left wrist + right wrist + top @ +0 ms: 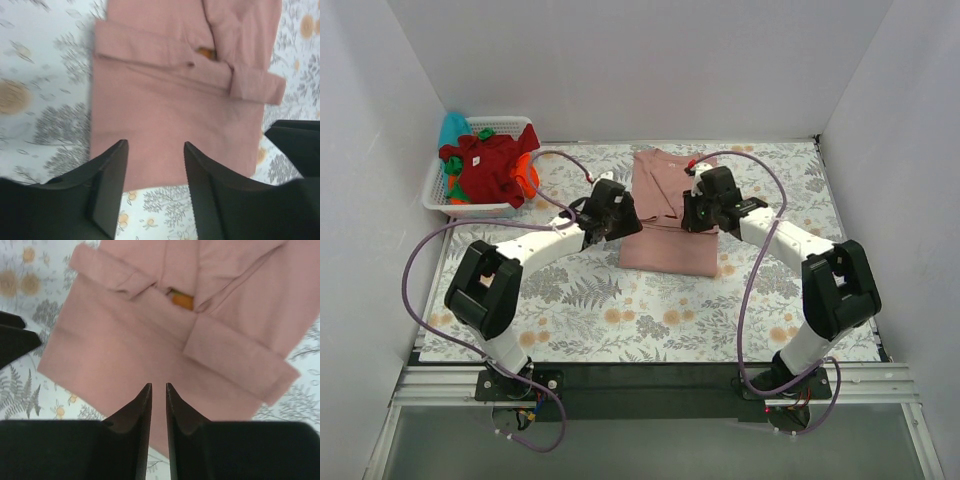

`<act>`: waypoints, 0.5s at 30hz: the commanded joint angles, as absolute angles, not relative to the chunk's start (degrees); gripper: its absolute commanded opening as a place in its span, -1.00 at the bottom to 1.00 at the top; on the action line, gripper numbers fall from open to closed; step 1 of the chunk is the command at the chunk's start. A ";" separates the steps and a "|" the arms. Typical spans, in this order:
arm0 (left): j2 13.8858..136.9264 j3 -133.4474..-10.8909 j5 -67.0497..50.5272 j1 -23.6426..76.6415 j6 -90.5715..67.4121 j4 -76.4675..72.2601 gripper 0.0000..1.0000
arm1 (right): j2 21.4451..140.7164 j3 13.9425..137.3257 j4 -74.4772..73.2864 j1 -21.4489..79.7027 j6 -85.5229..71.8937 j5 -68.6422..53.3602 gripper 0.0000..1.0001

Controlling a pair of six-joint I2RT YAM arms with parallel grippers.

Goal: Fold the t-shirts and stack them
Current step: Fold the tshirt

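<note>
The dusty-pink t-shirt point(665, 215) lies flat on the floral cloth, both sleeves folded across its body. A small orange patch point(181, 300) shows between the folds. My left gripper point(618, 222) hovers over the shirt's left edge; in the left wrist view point(155, 145) it is open and empty above the pink fabric point(170, 115). My right gripper point(694, 213) is over the shirt's right side; in the right wrist view point(159, 386) its jaws stand almost together, nothing between them, above the shirt point(150, 345). Dark red point(488, 165), orange point(528, 176) and teal point(453, 128) tees are in the basket.
The white slatted basket point(437, 196) stands at the back left corner. The floral table cloth point(660, 310) covers the table, walled by white panels on three sides. Purple cables loop beside both arms.
</note>
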State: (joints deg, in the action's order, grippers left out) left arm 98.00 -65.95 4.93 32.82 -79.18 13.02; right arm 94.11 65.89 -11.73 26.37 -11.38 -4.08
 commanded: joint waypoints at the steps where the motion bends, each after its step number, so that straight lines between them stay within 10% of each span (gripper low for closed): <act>1: 98.52 -63.46 4.22 36.03 -81.56 14.24 -0.12 | 95.26 64.16 -9.76 29.61 -11.95 -1.40 -0.56; 15: 105.56 -60.30 2.29 36.91 -82.70 17.40 -0.77 | 106.61 68.55 -6.33 30.24 -12.57 -0.26 -0.73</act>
